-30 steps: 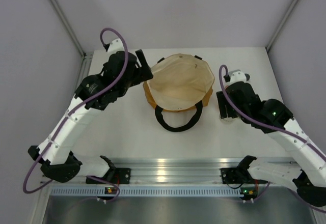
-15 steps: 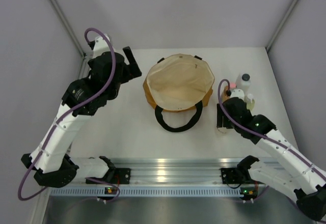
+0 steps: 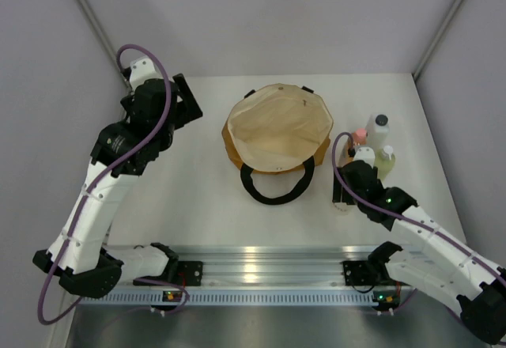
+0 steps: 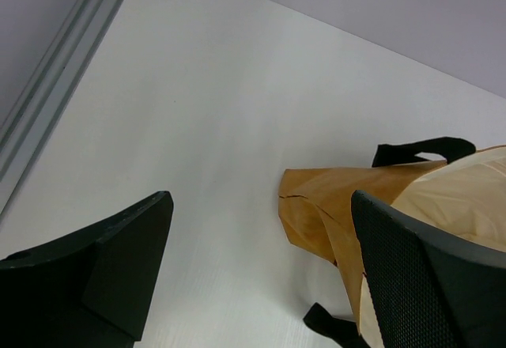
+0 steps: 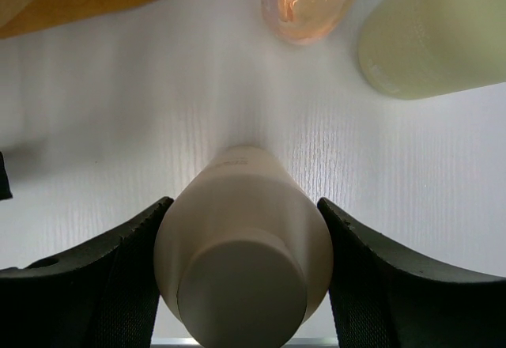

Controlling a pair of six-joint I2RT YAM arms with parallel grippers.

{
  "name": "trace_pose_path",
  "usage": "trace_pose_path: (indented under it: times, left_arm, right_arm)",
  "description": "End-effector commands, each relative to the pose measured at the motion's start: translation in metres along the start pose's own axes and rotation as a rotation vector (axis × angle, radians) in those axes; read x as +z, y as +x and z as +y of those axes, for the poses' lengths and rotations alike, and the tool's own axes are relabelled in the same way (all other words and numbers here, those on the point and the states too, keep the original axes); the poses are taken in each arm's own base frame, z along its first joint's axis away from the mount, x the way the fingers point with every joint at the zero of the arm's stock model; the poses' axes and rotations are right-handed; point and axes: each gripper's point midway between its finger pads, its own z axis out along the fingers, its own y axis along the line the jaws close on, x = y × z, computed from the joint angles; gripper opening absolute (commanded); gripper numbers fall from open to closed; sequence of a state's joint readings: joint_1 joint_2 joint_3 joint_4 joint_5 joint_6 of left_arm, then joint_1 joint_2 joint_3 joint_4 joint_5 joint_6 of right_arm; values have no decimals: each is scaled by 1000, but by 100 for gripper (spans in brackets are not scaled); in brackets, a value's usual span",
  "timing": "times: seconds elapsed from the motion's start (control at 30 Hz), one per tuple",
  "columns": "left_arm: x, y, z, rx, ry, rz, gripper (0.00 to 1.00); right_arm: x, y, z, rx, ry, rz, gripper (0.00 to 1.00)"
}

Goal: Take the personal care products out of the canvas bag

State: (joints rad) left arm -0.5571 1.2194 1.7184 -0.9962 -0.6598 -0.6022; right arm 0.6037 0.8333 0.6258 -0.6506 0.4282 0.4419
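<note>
On the white table (image 3: 198, 198), the right gripper (image 5: 243, 206) clasped the cream cylinder (image 5: 241, 261) near the right edge; the left gripper (image 4: 261, 206) gaped by the far-left corner.

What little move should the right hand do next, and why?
Probably open the right gripper and let go. The cream cylinder already seems to stand on the table near the orange bottle, outside the canvas bag, with fingers hugging it.

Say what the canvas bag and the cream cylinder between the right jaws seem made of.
Canvas bag: woven cloth with a matte finish, tan outside with a cream lining; it creases and folds softly. Cream cylinder: probably opaque plastic, smooth with a satin sheen and soft highlights; coated metal cannot be ruled out.
</note>
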Motion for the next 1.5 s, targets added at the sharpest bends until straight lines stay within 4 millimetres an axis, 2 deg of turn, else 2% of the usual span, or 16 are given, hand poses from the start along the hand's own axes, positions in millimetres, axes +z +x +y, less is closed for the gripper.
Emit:
trace_pose_path:
  times: [0.0,0.1,0.23,0.33,0.37,0.43,0.53,0.57,0.73,0.83,0.93,1.0,1.03,1.17,1.27,1.47]
  left_arm:
    - [2,-2,12,3,-9,5,98]
    - [15,2,26,3,-59,26,98]
    - [21,10,36,-11,-87,51,98]
    - [25,22,52,-19,-145,92,98]
    - [27,25,57,-18,-166,104,98]
    - [29,38,69,-6,-211,143,98]
    - [31,48,81,2,-252,172,98]
    - [30,52,85,7,-262,180,98]
    - [24,61,101,12,-313,177,98]
    - [20,73,110,25,-323,191,98]
    - [20,94,113,54,-307,249,98]
    - [19,104,116,56,-309,268,98]
    - [15,103,118,45,-300,256,98]
    - [7,98,129,42,-317,200,98]
    - [0,92,136,55,-328,169,98]
    - [-17,61,136,60,-296,84,98]
  right_arm:
    - [1,-34,12,90,-40,-126,33]
    - [0,-36,12,91,-40,-129,60]
    - [-7,-46,12,88,-43,-149,79]
    - [-18,-61,11,77,-40,-162,93]
    - [-26,-74,12,75,-48,-181,98]
    - [-32,-79,10,55,-35,-160,99]
    - [-48,-100,10,41,-38,-183,99]
    - [-56,-114,8,52,-43,-213,100]
    - [-84,-144,-1,53,-30,-247,99]
    - [-111,-168,-18,73,17,-311,99]
    - [-130,-176,-36,62,62,-339,99]
    - [-138,-173,-46,52,84,-328,100]
    - [-145,-177,-54,57,102,-337,99]
    - [-156,-163,-78,43,138,-306,99]
    - [-164,-152,-96,27,166,-280,99]
    - [-195,-127,-107,-6,170,-287,100]
